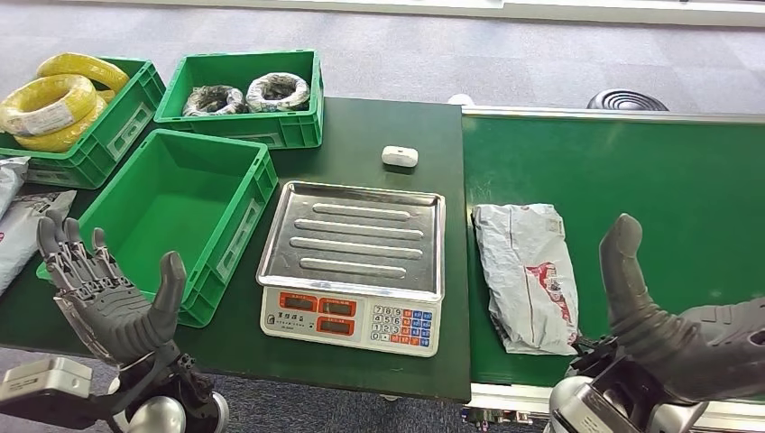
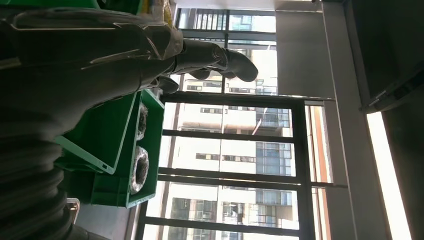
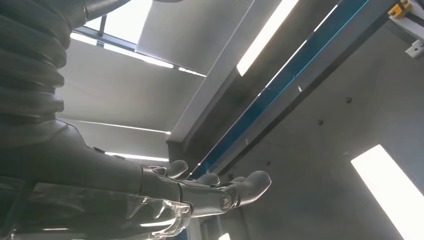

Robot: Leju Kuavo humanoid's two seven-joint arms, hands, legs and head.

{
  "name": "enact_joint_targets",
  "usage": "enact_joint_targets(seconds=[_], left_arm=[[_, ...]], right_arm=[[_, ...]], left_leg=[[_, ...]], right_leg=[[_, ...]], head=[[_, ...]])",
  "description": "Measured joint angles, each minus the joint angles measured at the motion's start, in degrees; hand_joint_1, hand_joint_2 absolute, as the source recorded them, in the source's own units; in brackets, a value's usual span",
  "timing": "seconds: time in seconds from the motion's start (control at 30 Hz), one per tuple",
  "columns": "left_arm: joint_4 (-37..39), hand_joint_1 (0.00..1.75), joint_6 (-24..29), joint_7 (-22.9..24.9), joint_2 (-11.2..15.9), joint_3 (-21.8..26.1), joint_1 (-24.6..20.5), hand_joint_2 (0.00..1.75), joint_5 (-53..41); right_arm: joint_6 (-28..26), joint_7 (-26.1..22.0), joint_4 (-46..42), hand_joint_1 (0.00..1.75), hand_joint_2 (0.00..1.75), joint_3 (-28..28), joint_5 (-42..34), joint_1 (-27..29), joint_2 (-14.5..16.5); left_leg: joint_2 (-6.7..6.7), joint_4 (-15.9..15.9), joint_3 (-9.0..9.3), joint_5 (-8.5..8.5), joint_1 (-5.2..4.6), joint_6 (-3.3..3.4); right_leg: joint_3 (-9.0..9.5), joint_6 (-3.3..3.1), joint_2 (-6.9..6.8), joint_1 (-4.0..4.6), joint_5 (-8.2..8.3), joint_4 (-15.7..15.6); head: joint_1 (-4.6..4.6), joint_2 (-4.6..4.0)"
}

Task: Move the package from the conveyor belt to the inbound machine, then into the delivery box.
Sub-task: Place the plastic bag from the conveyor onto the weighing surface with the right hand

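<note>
Head view, lower centre-right: crumpled grey plastic package (image 1: pixel 528 273) with red print, lying flat on the green conveyor belt (image 1: pixel 631 180), close to its left edge, touching neither hand. Left hand (image 1: pixel 106 290) at lower left, palm up, dark segmented fingers spread, holding nothing, raised in front of the near corner of an empty green plastic crate (image 1: pixel 171 207). Right hand (image 1: pixel 668 316) at lower right, smooth grey thumb upright, fingers extended in the right wrist view, holding nothing, just right of the package. Centre: weighing scale (image 1: pixel 356 262) with ribbed rectangular steel tray and keypad front, standing on the dark green counter (image 1: pixel 379 126). Upper left: crate of glossy yellow coils (image 1: pixel 54 99); beside it, crate of dark wrapped coils (image 1: pixel 244 93). Small white rounded object (image 1: pixel 400 156) behind the scale.
</note>
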Motion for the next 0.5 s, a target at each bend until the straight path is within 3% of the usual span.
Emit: enact_joint_targets(seconds=[0.17,0.23,0.3,0.4,0.47,0.5], left_arm=[[-0.56,0.00,0.02,0.00,-0.01,0.24,-0.01,1.75,-1.03],[-0.73,0.00,0.03,0.00,-0.09,0.54,0.00,1.75,-1.30],[-0.87,0.00,0.04,0.00,-0.34,0.96,0.19,1.75,-1.86],[-1.27,0.00,0.04,0.00,-0.95,1.52,1.04,1.75,-2.47],[-1.46,0.00,0.04,0.00,-1.21,1.68,1.46,1.75,-2.07],[-1.48,0.00,0.03,0.00,-1.23,1.68,1.52,1.75,-1.66]], right_arm=[[0.00,0.74,1.25,0.00,1.75,-2.43,-0.48,0.31,0.00],[0.00,4.59,2.20,0.00,1.75,-4.15,3.85,0.33,0.00],[0.00,12.46,4.04,0.00,1.75,-6.09,11.60,0.22,0.00],[0.05,30.72,11.02,0.00,1.75,-9.61,25.23,-0.78,-0.24],[0.07,41.18,18.30,0.00,1.75,-13.16,28.97,-2.01,-1.49],[0.06,43.71,22.06,0.00,1.75,-15.35,28.41,-2.68,-2.65]], left_leg=[[0.00,0.00,0.00,0.00,0.00,0.00],[0.00,0.00,0.00,0.00,0.00,0.00],[0.01,0.00,0.00,0.00,0.00,0.00],[0.03,-0.01,0.06,0.00,0.00,0.00],[-0.07,0.01,0.08,0.02,0.00,0.02],[-0.14,0.02,0.08,0.03,-0.01,0.04]], right_leg=[[0.00,0.00,0.00,0.00,0.00,0.00],[0.00,0.00,0.00,0.00,0.00,0.00],[0.01,0.00,0.00,0.00,0.00,0.00],[0.04,0.00,0.01,0.01,0.00,-0.01],[0.09,0.00,-0.09,0.00,0.00,-0.02],[0.13,0.01,-0.17,-0.01,0.00,-0.03]], head=[[0.00,0.00],[0.00,0.00],[0.00,0.00],[-0.01,0.00],[-0.01,0.00],[-0.01,0.00]])
